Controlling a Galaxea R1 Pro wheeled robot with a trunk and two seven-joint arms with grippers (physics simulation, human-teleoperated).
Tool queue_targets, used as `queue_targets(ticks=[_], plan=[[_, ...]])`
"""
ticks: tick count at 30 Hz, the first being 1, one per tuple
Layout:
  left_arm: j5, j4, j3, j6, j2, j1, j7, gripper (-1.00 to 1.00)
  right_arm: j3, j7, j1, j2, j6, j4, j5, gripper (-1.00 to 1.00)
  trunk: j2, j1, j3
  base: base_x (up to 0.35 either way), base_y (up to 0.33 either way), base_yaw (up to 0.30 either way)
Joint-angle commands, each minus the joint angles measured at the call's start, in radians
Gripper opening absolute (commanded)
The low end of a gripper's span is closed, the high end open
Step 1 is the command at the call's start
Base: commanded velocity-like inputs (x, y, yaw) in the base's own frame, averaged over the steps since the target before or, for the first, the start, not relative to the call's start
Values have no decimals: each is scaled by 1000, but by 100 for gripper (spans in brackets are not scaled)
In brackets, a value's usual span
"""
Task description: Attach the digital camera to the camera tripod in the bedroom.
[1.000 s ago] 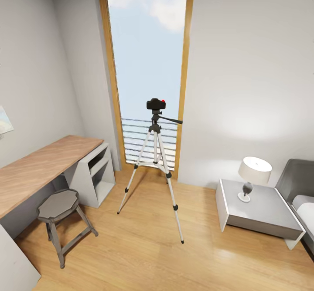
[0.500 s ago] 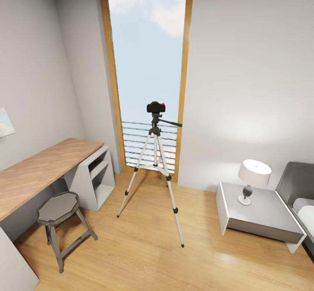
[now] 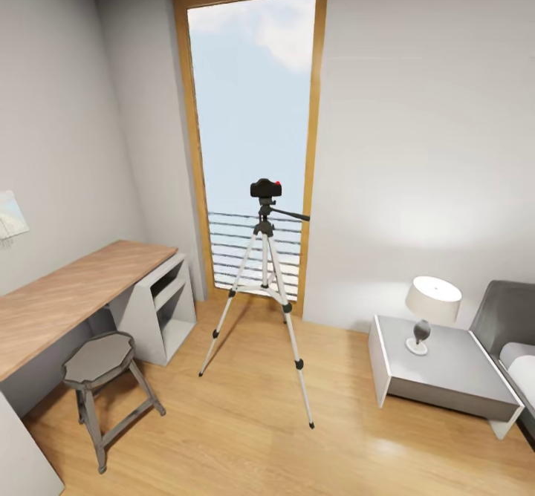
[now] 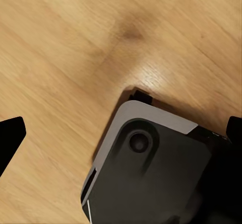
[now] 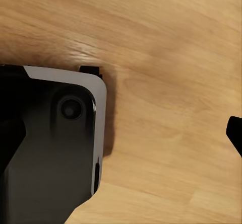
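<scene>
**Camera sits on the tripod head; the risk now is a knock, not a miss**

The digital camera [image 3: 265, 188], black with a red button on top, rests on the black head of the camera tripod [image 3: 264, 288], whose three thin silver legs are splayed on the light wood floor [image 3: 245, 436] in front of the tall wood-framed window [image 3: 253, 110] and its railing. At this range it cannot be told whether the camera is locked to the head or merely resting on it, so the attachment is best judged as likely, not certain.

The left gripper [image 4: 121, 128] shows dark fingertips at opposite edges of the left wrist view, spread wide with nothing between them, pointing down at the floor beside the robot's grey and black base [image 4: 151, 173]. The right gripper [image 5: 121, 133] looks the same: jaws apart, empty, above bare floorboards.

The tripod is tall and narrow-footed. If the base rolls forward or turns, it could clip the front leg and tip the stand, throwing the camera off. The long pan handle, jutting toward the bedside table [image 3: 446, 370] and its lamp [image 3: 432, 308], is another snag point for a swinging arm. The grey octagonal stool [image 3: 100, 377] and the desk [image 3: 74, 288] narrow the room on the left
</scene>
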Motion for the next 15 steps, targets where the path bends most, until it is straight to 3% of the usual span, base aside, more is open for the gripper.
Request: queue_targets(ticks=[1, 15], plan=[[7, -1, -8, -1, 0, 0, 4, 100, 7, 5, -1, 0, -6, 3, -10, 100, -1, 0, 1, 0, 0, 0], [7, -1, -8, -1, 0, 0, 4, 100, 8, 5, -1, 0, -6, 3, -10, 100, -1, 0, 23, 0, 0, 0]])
